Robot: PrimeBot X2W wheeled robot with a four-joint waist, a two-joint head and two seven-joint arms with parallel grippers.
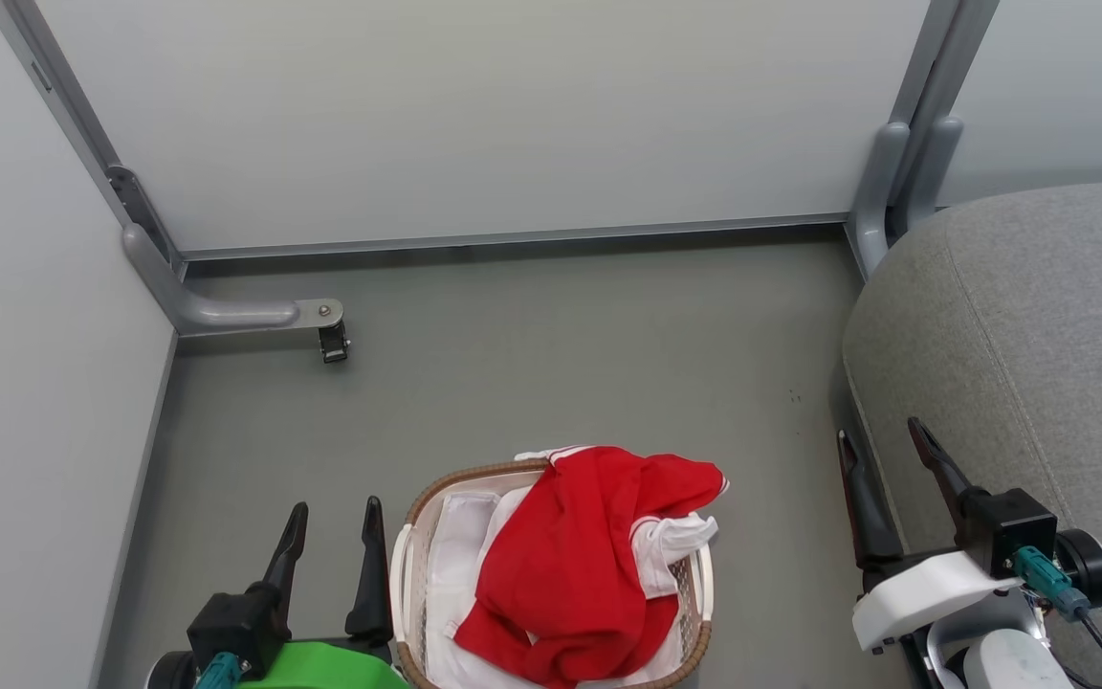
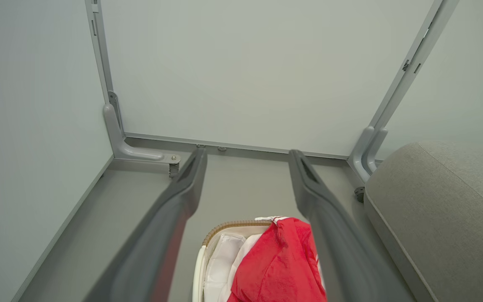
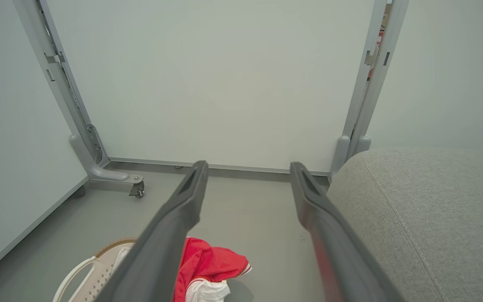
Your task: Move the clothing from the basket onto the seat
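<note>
The red clothing [image 1: 575,565] with white trim lies heaped in the white basket [image 1: 414,536], spilling over its far right rim; it also shows in the left wrist view [image 2: 279,264] and the right wrist view [image 3: 208,264]. The basket [image 2: 220,228] [image 3: 94,268] stands on the floor at the bottom centre of the head view. The grey seat [image 1: 1039,335] [image 2: 434,209] [image 3: 426,218] fills the right side. My left gripper [image 1: 333,526] [image 2: 245,161] is open just left of the basket. At the seat's left edge my right gripper [image 1: 886,445] [image 3: 245,172] is open and holds nothing.
White partition panels [image 1: 474,115] close off the back and left side. A grey panel foot with a small caster [image 1: 331,340] juts onto the grey floor [image 1: 561,354] at the back left. Another panel post [image 1: 895,182] stands by the seat's far corner.
</note>
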